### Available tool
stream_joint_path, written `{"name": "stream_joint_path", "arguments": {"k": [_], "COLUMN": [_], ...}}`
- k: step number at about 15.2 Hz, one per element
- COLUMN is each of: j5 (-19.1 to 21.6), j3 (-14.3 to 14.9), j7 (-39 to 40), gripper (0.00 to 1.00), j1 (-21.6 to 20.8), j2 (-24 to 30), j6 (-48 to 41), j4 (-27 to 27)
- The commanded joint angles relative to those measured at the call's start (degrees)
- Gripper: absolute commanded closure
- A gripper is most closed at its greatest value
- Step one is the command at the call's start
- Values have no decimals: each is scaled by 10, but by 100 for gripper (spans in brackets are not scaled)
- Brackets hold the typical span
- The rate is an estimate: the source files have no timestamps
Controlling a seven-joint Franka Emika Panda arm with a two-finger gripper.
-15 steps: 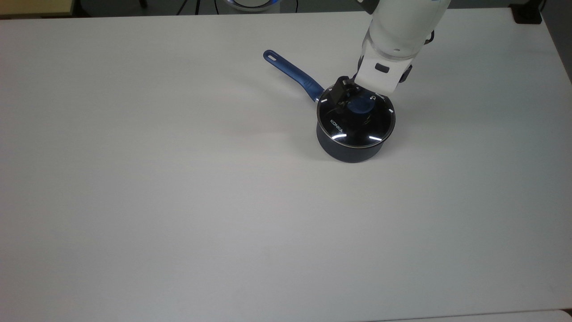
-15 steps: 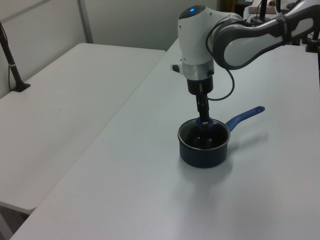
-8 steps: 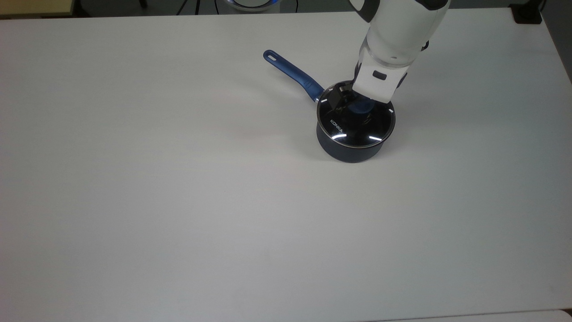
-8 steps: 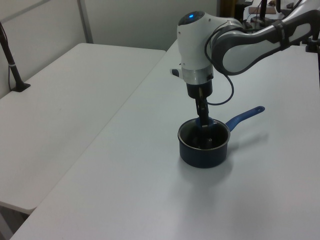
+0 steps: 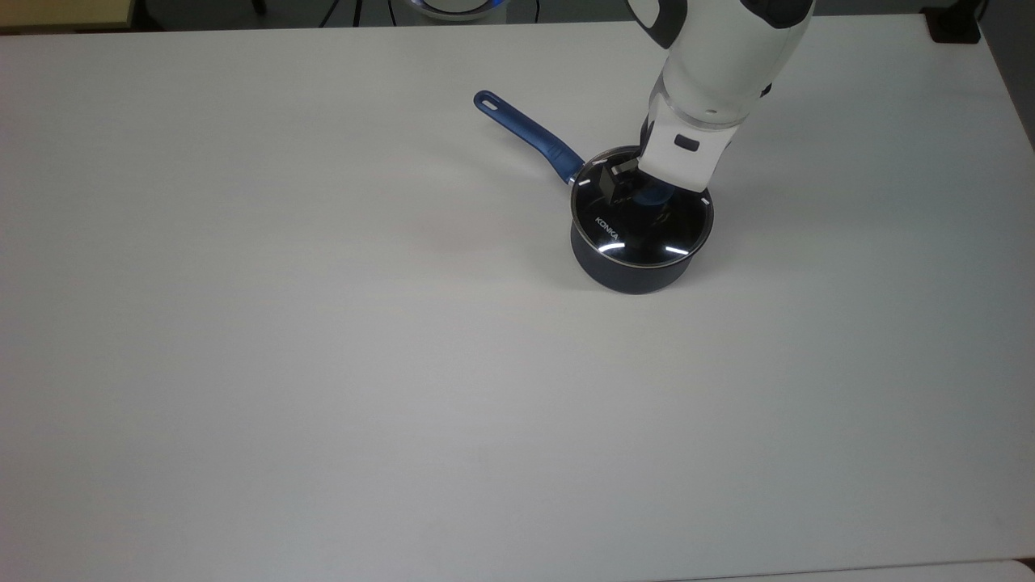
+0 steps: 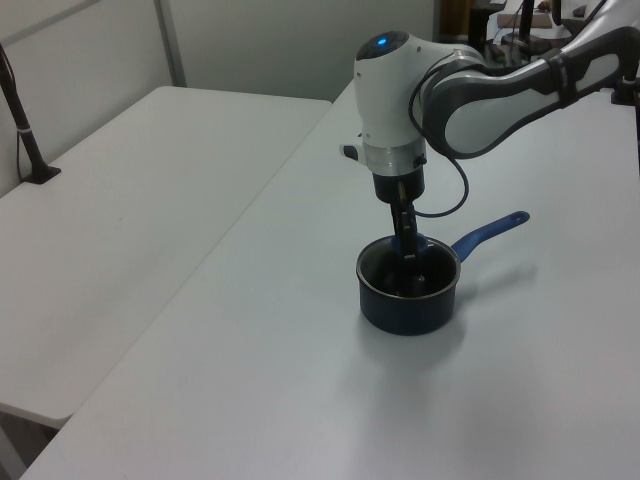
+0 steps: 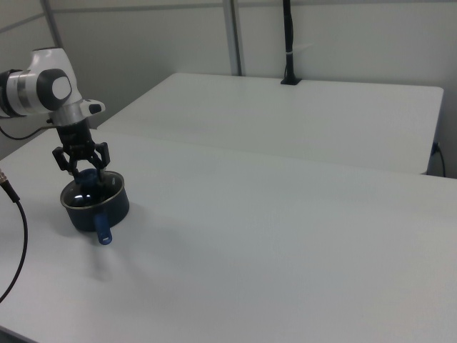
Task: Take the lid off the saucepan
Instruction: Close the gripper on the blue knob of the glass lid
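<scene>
On a white worktop (image 5: 323,364), the saucepan (image 5: 627,271) is seen with its lid (image 5: 639,230) seated on top, near the top view's upper right. The gripper (image 7: 84,170) is held over the blue knob (image 5: 652,194), jaws spread open around it.

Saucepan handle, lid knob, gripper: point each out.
saucepan handle (image 5: 530,133), top view, mid-length of the blue handle.
lid knob (image 5: 652,196), top view, visible blue edge of the knob below the white gripper body.
gripper (image 7: 84,169), right view, midway between the spread fingertips, above the lid.
</scene>
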State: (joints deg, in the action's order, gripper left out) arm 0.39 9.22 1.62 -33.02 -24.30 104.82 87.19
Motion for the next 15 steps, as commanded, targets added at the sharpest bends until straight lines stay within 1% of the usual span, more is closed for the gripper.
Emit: {"name": "stream_joint_path", "arguments": {"k": [1, 6, 8, 13, 15], "j5": [-10, -6, -6, -1, 0], "j3": [4, 3, 3, 3, 3], "j7": [10, 8, 8, 8, 8], "gripper": [33, 41, 47, 51, 51], "j1": [-5, -6, -6, -5, -2], "j2": [14, 22, 23, 35, 38], "j6": [9, -8, -8, -17, -43], "j4": [12, 8, 7, 6, -13]}}
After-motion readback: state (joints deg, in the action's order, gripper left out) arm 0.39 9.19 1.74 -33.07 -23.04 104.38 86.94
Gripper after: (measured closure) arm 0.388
